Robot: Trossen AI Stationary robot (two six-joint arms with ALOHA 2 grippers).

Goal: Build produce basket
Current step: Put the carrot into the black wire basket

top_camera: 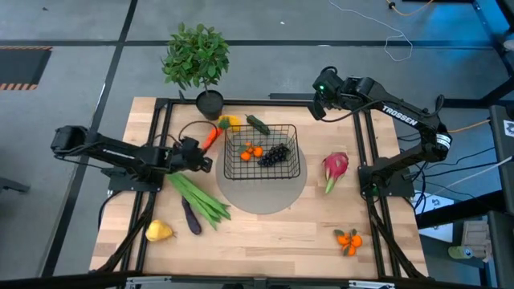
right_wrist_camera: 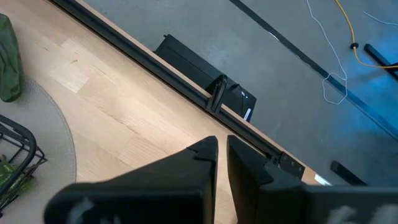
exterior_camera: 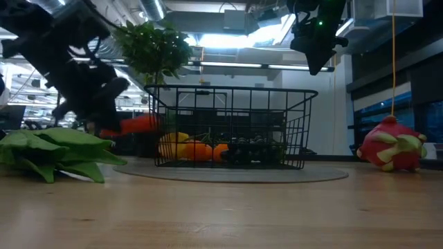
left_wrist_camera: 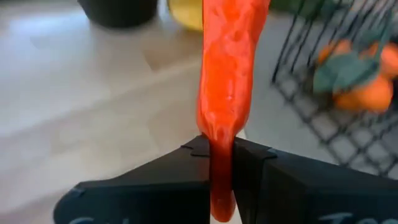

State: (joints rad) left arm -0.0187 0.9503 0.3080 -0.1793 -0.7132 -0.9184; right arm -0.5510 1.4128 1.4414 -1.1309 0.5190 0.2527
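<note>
The black wire basket (top_camera: pixel 262 152) stands on a round grey mat (top_camera: pixel 261 197) and holds oranges (top_camera: pixel 252 150) and dark grapes (top_camera: pixel 275 155). My left gripper (top_camera: pixel 202 154) is just left of the basket, shut on the orange carrot (top_camera: pixel 212 138). My right gripper (top_camera: pixel 320 108) hangs raised over the table's far right, fingers nearly together and empty. Green stalks (top_camera: pixel 199 197), the purple eggplant (top_camera: pixel 191 217) and the yellow pear (top_camera: pixel 159 232) lie near left. The dragon fruit (top_camera: pixel 335 167) lies right of the basket. My left gripper pinches the carrot's narrow end (left_wrist_camera: pixel 221 144) between its two fingers (left_wrist_camera: pixel 186 163). The fingers come slanting down from the table's left, along the carrot. The carrot sticks out ahead of the fingers toward the far edge; in the low view (exterior_camera: pixel 138 125) it is clear of the table.
A potted plant (top_camera: pixel 197 60) stands at the far edge, its black pot (top_camera: pixel 210 103) just beyond the carrot. A yellow pepper (top_camera: pixel 228 122) and a cucumber (top_camera: pixel 258 124) lie behind the basket. Oranges (top_camera: pixel 348 240) lie near right. Black frame rails run along both sides.
</note>
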